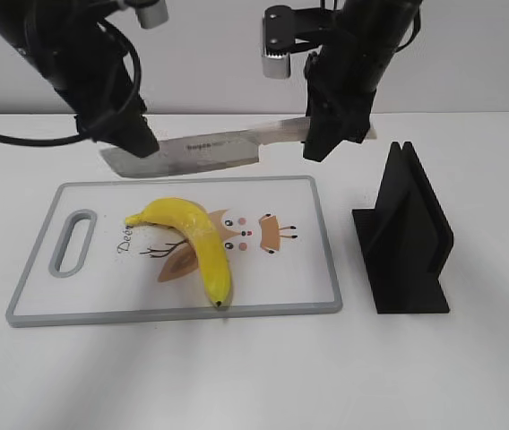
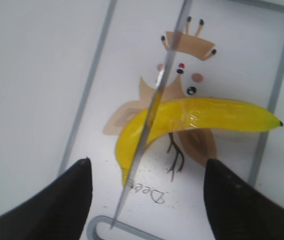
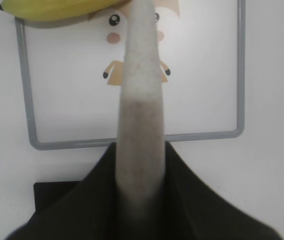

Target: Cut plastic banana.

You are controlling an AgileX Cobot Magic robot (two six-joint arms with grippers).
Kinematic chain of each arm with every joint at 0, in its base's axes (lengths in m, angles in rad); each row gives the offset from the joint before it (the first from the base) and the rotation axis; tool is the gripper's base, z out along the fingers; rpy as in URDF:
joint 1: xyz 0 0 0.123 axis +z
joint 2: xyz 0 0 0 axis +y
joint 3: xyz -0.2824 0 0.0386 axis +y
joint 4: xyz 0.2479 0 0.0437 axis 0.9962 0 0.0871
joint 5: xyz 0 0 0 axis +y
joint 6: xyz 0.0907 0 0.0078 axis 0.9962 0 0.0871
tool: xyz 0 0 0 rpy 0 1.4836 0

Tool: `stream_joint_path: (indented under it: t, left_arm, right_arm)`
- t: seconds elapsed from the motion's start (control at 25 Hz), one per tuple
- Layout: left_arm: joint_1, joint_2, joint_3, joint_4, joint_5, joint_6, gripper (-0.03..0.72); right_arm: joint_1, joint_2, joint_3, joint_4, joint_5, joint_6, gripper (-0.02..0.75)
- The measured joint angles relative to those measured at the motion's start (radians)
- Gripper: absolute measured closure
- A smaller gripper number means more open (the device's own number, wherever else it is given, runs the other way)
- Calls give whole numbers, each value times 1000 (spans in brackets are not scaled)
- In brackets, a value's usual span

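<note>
The plastic banana (image 1: 196, 242) lies whole on the white cutting board (image 1: 174, 311), stem to the left and dark tip at the front edge. My right gripper (image 1: 326, 134) is shut on the pale handle of a knife (image 1: 210, 148) and holds it level above the board's far edge, blade pointing left. In the right wrist view the handle (image 3: 139, 100) runs out from between the jaws (image 3: 139, 165), with the banana (image 3: 57, 10) at the top. My left gripper (image 2: 149, 162) is open, its fingers wide on either side of the blade (image 2: 152, 110), above the banana (image 2: 207, 117).
A black slotted stand (image 1: 407, 233) sits on the table right of the board; its base shows in the right wrist view (image 3: 57, 192). The board has a grey rim (image 3: 32, 120) and a handle slot (image 1: 73, 240) at its left end.
</note>
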Motion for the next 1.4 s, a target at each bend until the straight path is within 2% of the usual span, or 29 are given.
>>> stream_joint_path:
  t: [0.16, 0.28, 0.48, 0.6, 0.68, 0.84, 0.96, 1.2, 1.4]
  left_arm:
    - [7, -43, -39, 40, -40, -106, 30]
    - [26, -76, -61, 118, -37, -281, 43]
    - [68, -114, -65, 307, 49, -648, 92]
    - [103, -120, -65, 363, 171, -831, 99]
    - [130, -120, -65, 376, 221, -910, 102]
    - [178, -133, -56, 382, 233, -994, 102]
    - [201, -170, -7, 381, 232, -1028, 109]
    - [204, -333, 242, 378, 234, -1038, 119]
    - [204, -530, 456, 377, 237, -1039, 119]
  right_arm:
    - [0, -13, 0, -2, -1, 11, 569]
    - [0, -36, 0, -2, -1, 86, 568]
    - [0, -83, 0, -1, -1, 298, 568]
    - [0, -106, 0, -5, -1, 444, 568]
    - [0, -117, 0, -12, 0, 549, 568]
    - [0, -135, 2, -23, 0, 819, 568]
    - [-1, -172, 49, 1, -3, 921, 568]
    - [-1, -314, 279, 30, -13, 975, 569]
    - [-1, -463, 496, 30, -154, 1044, 569]
